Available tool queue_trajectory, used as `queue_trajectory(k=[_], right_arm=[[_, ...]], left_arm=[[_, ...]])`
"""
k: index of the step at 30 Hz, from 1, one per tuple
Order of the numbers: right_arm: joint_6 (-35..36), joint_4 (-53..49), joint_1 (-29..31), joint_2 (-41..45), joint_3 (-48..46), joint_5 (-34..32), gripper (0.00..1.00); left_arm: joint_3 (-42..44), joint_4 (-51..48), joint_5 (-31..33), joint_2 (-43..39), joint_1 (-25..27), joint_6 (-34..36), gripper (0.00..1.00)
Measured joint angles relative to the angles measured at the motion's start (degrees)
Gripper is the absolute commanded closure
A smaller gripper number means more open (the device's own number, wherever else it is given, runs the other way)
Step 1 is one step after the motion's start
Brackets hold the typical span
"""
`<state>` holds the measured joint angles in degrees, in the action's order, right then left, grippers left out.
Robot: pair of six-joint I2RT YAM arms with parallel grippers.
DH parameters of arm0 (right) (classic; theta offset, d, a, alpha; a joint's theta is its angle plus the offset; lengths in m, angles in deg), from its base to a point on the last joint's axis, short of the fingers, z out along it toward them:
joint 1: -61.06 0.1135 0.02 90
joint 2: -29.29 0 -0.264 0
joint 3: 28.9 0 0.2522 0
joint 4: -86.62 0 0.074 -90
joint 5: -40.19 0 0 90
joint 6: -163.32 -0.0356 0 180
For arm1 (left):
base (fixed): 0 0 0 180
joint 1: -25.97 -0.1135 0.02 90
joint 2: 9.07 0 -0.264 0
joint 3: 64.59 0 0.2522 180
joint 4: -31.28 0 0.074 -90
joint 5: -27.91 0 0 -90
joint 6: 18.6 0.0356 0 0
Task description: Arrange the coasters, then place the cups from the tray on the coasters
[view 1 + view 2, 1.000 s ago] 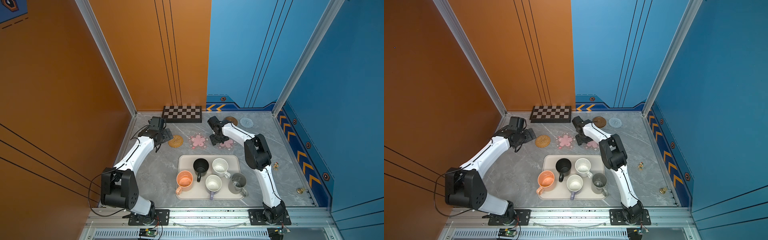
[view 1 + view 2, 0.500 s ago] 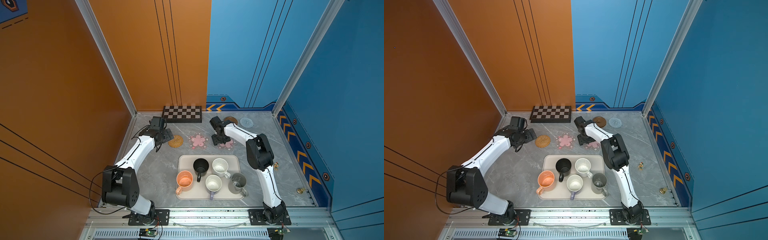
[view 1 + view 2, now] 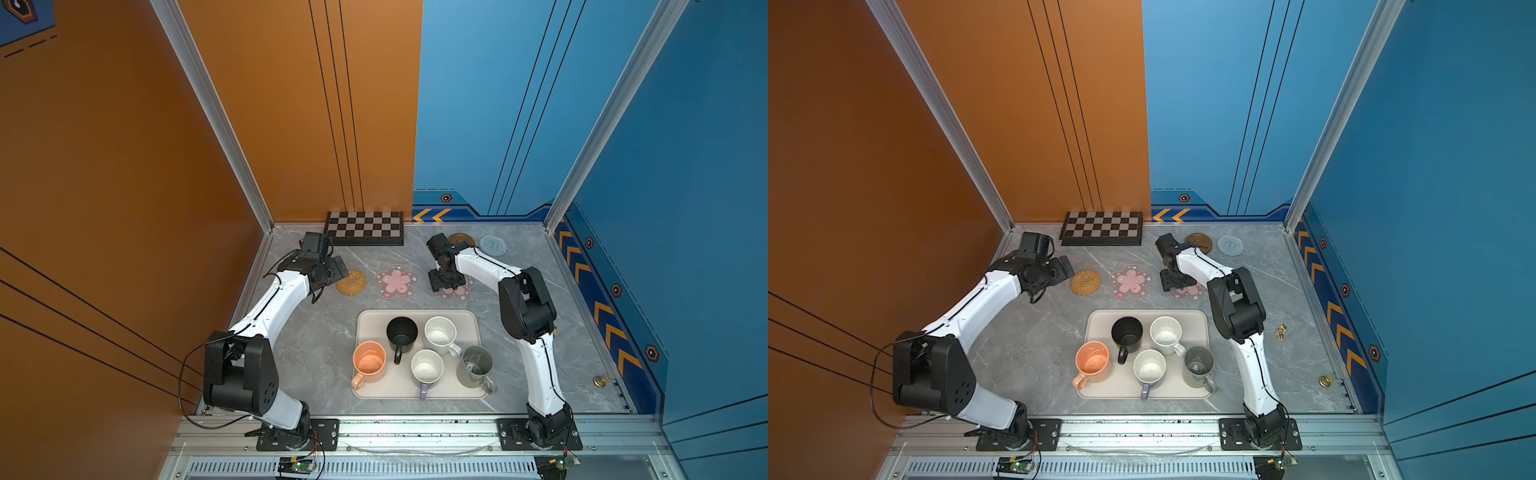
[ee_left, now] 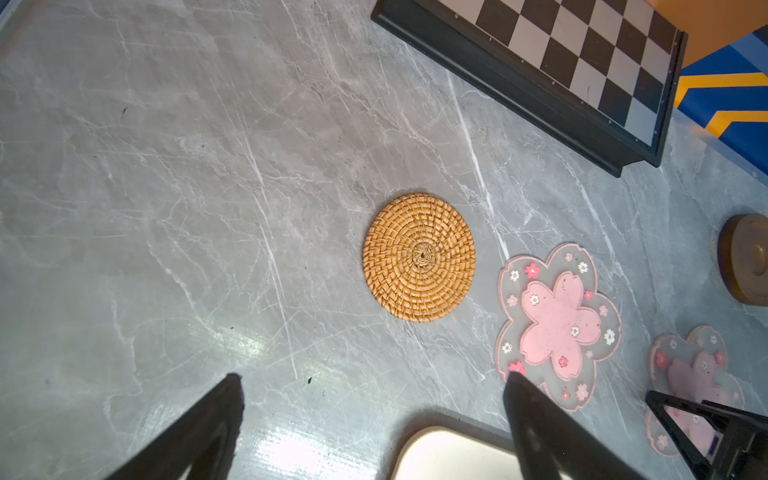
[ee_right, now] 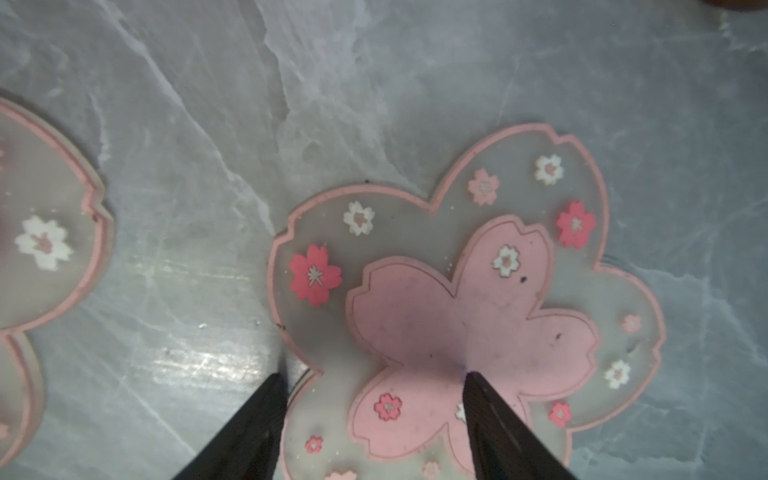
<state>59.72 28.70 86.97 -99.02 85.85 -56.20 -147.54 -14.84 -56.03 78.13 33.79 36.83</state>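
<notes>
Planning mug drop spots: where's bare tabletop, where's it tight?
Bare: the marble between the left arm and the tray; the strip between chessboard and rattan coaster; right of the right arm toward the blue wall. Tight: the gap between tray and blossom coasters, right gripper over one; tray full of mugs.

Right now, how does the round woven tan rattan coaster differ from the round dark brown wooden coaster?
The rattan coaster is tan and woven in rings; the wooden coaster is dark brown and solid. The rattan coaster lies beside a pink cherry-blossom-shaped coaster; the wooden coaster sits farther back, beside the round grey-blue woven coaster. Both are round, lie flat and are bare.
</notes>
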Motion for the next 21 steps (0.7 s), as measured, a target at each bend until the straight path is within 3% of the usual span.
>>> queue_trajectory(k=[21], right_arm=[[-4.74, 7.32, -6.01, 5.42, -9.49, 3.58, 0.32]], left_arm=[[0.0, 0.0, -2.32, -0.09, 0.0, 0.0, 0.02]])
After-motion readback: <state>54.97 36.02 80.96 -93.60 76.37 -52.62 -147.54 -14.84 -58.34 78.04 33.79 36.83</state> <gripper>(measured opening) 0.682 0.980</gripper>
